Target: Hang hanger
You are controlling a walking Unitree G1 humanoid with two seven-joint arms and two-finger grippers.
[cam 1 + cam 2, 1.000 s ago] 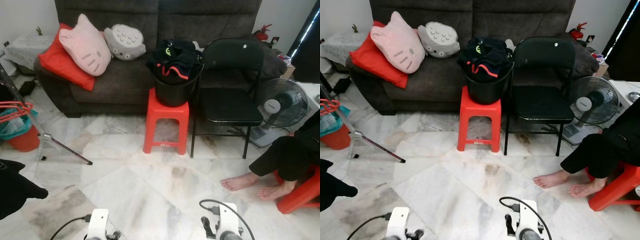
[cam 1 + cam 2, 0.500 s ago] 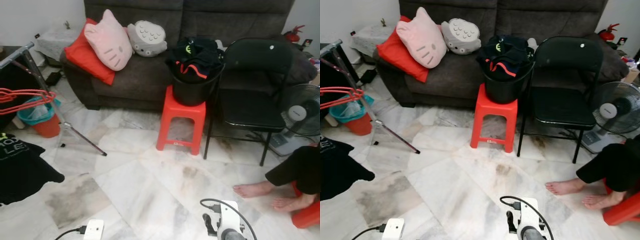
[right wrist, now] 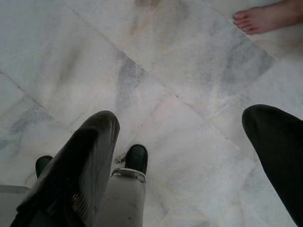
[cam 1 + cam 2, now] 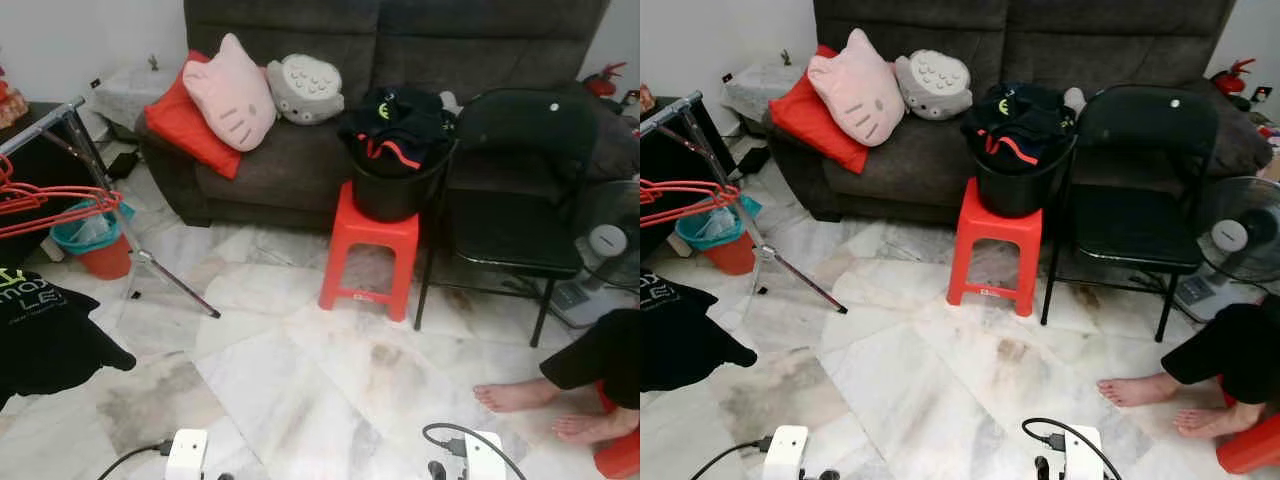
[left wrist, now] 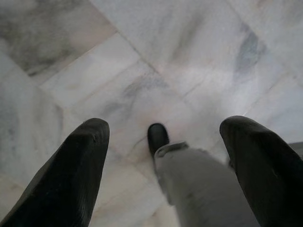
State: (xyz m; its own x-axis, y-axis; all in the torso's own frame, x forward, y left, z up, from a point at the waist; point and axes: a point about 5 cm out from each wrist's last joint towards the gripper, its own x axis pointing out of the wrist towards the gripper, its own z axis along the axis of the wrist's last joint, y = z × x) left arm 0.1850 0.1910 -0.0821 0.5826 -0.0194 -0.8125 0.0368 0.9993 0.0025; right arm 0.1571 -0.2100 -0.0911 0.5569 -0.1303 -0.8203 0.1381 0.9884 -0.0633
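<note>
Both arms hang low over the marble floor point(image 4: 300, 390). The left hand point(image 5: 163, 156) has its fingers spread apart, empty; the right hand point(image 3: 182, 151) is likewise spread and empty, with a person's bare foot point(image 3: 262, 18) near it. Red hangers point(image 4: 45, 205) hang on the drying rack point(image 4: 95, 165) at the frame's left edge, above a black T-shirt point(image 4: 45, 335). Upper centre, a black bucket of clothes point(image 4: 395, 150) sits on a red stool point(image 4: 372, 250) before the sofa point(image 4: 300, 150).

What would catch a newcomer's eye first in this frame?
A red stool stands before the dark sofa, carrying a black bucket heaped with dark clothes. On the robot's left, red hangers hang at a drying rack above a black T-shirt. A person's bare feet rest on the marble floor on the right.
</note>
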